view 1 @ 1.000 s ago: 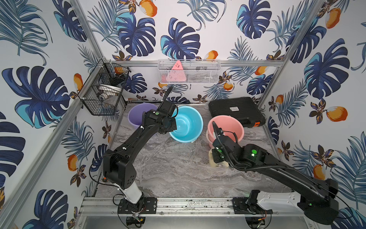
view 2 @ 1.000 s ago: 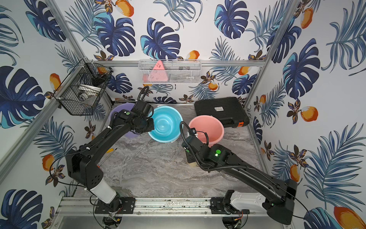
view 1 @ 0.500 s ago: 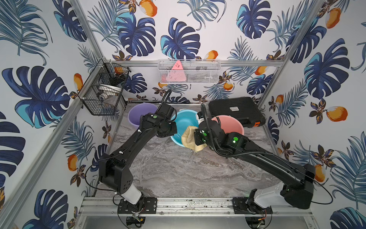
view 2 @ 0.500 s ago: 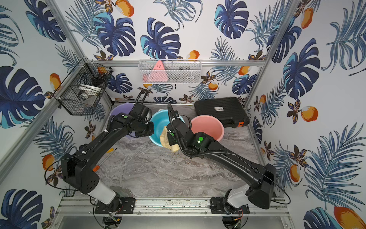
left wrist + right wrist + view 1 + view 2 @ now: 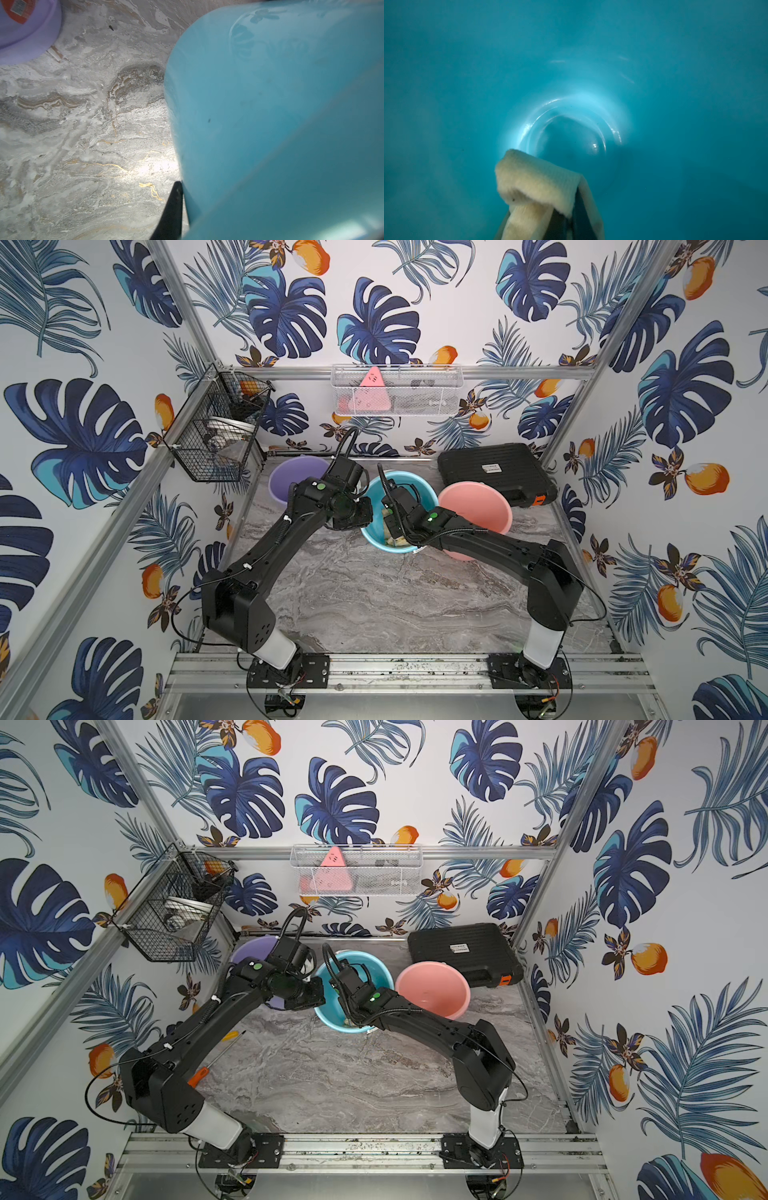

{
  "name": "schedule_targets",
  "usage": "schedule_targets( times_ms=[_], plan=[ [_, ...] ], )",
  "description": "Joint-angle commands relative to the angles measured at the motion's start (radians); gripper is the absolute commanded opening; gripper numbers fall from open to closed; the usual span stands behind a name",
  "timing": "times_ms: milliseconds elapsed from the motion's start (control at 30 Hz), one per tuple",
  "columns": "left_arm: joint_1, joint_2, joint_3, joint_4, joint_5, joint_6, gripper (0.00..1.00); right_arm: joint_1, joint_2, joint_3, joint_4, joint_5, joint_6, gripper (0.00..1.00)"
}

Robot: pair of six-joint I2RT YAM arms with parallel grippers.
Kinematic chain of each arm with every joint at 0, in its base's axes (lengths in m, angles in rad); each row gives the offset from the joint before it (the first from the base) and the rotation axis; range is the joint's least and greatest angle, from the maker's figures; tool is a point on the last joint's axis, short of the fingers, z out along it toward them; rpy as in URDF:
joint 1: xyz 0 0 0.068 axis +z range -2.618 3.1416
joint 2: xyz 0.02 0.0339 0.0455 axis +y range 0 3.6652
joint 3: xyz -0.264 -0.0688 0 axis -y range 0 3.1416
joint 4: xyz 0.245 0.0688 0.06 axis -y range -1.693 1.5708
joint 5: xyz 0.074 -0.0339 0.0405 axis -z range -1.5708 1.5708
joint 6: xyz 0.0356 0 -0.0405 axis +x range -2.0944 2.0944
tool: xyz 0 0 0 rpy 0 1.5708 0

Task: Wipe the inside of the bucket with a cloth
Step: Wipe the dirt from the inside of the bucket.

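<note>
Both top views: high above the front rail point(image 5: 395, 670), looking steeply down toward the back wall point(image 5: 436, 315), taking in the whole table point(image 5: 374, 597) almost identically. Left wrist: tight against the outside of the blue bucket point(image 5: 270, 93). Right wrist: inside that bucket, facing its floor.

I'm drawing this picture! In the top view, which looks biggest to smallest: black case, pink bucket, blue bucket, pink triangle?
1. black case
2. pink bucket and blue bucket: about alike; the arms hide part of the blue one, so unranked
3. pink triangle
</note>
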Motion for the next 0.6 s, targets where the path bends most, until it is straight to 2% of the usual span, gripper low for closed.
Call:
schedule_targets(
  times_ms=[0, 233, 333, 567],
  plan=[
    [0.001, 0.017, 0.012, 0.019, 0.04, -0.007, 0.0, 0.0, 0.027, -0.016, 0.055, -0.024, -0.066, 0.0],
    [0.002, 0.031, -0.015, 0.032, 0.063, -0.014, 0.0, -0.023, 0.085, -0.013, 0.065, 0.052, -0.102, 0.0],
    [0.002, 0.024, -0.037, 0.053, 0.07, -0.02, 0.0, -0.055, 0.153, 0.072, -0.027, 0.134, -0.07, 0.0],
    [0.0, 0.025, -0.069, 0.052, 0.086, 0.002, 0.0, -0.123, 0.367, 0.25, -0.194, 0.181, -0.005, 0.0]
  ],
)
